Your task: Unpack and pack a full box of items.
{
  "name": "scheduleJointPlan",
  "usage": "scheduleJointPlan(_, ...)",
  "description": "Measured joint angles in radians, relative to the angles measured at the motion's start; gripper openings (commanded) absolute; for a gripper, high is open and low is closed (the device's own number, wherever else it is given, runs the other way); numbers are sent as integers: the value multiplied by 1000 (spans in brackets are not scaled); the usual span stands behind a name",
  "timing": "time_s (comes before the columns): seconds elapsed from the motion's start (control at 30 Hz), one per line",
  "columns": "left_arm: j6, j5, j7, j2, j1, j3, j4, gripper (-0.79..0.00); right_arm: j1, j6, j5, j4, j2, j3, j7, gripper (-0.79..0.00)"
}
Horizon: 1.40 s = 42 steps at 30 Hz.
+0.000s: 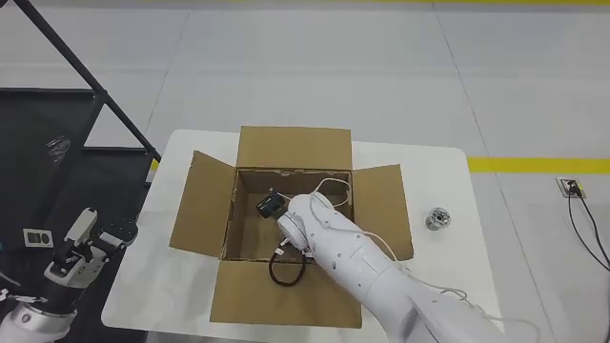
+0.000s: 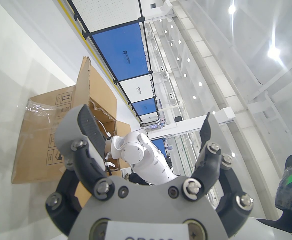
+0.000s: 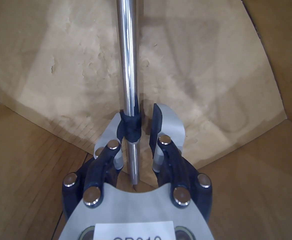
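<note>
The open cardboard box (image 1: 286, 162) stands on the white table (image 1: 434, 176) with its flaps spread. My right arm is down inside it, and my right gripper (image 3: 139, 111) hangs close over the bare cardboard floor (image 3: 198, 58). A shiny metal rod (image 3: 127, 38) runs between the fingers. It lies against one pad, and a small gap separates it from the other pad (image 3: 156, 121), so the gripper is open. In the top view the right gripper (image 1: 271, 206) is near the box's middle, toward its near side. My left gripper (image 2: 146, 113) is open and empty, off the table's left edge (image 1: 91, 240).
A small round silver object (image 1: 437, 218) lies on the table to the right of the box. A black cable loop (image 1: 286, 269) hangs from the right arm over the box's near wall. The left wrist view shows the box (image 2: 43, 138) from outside, with the right arm (image 2: 136, 151) over it.
</note>
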Motion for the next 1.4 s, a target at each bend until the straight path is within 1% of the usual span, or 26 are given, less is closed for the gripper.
scheduleJointPlan(0.07,0,0,0,0,0,0,0,0,3,-6,1,19,-9,2,-4,-631)
scheduleJointPlan(0.1,0,0,0,0,0,0,0,0,3,-9,2,27,-13,3,-6,-671)
scheduleJointPlan(0.17,0,0,0,0,0,0,0,0,6,-15,1,44,-20,5,-11,-785)
scheduleJointPlan(0.4,0,0,0,0,0,0,0,0,25,-44,15,83,-38,23,-29,-785)
scheduleJointPlan(0.47,0,0,0,0,0,0,0,0,36,-82,46,85,-38,43,-36,-785)
scheduleJointPlan(0.57,0,0,0,0,0,0,0,0,60,-140,79,96,-33,69,-26,-785)
scheduleJointPlan(0.83,0,0,0,0,0,0,0,0,95,-190,110,43,-5,119,9,-785)
scheduleJointPlan(0.93,0,0,0,0,0,0,0,0,99,-195,111,-1,18,143,25,-785)
scheduleJointPlan(1.03,0,0,0,0,0,0,0,0,95,-197,106,-65,50,176,51,-785)
scheduleJointPlan(1.13,0,0,0,0,0,0,0,0,77,-187,88,-161,94,220,82,-785)
scheduleJointPlan(1.23,0,0,0,0,0,0,0,0,28,-159,48,-310,150,282,113,-785)
scheduleJointPlan(1.33,0,0,0,0,0,0,0,0,-71,-113,-25,-547,219,379,160,-785)
scheduleJointPlan(1.4,0,0,0,0,0,0,0,0,-178,-88,-95,-766,271,470,217,-785)
